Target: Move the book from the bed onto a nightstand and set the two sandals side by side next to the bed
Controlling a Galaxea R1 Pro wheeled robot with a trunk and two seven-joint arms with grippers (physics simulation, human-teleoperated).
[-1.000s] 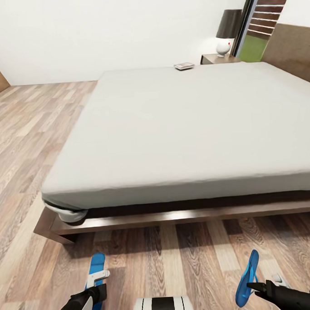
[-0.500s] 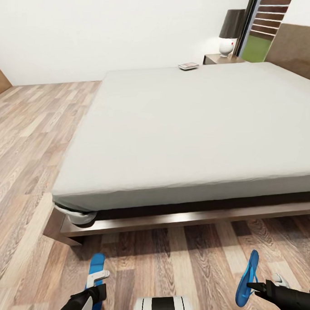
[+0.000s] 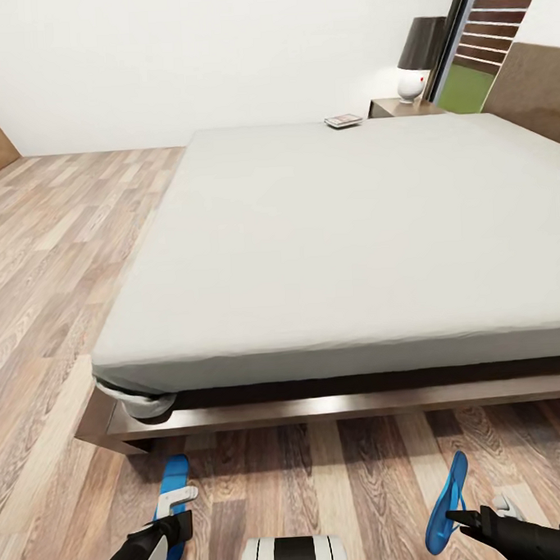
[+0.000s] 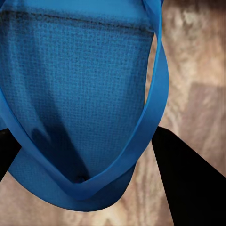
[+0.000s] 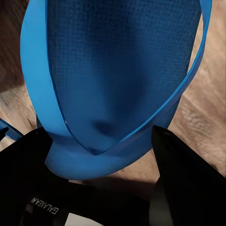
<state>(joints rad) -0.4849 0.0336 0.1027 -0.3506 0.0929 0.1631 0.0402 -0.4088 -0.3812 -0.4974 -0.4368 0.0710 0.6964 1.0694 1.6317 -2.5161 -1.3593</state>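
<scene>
While both arms hang low, left fingers (image 4: 188,183) clamp one sandal (image 4: 80,94), right fingers (image 5: 188,179) clamp other sandal (image 5: 113,75).

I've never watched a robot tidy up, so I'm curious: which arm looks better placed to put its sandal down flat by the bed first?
Probably the left. The left hand holds its sandal lying nearly flat and close to the bed frame corner. The right hand holds its sandal tipped up on edge, so it would need turning first.
</scene>
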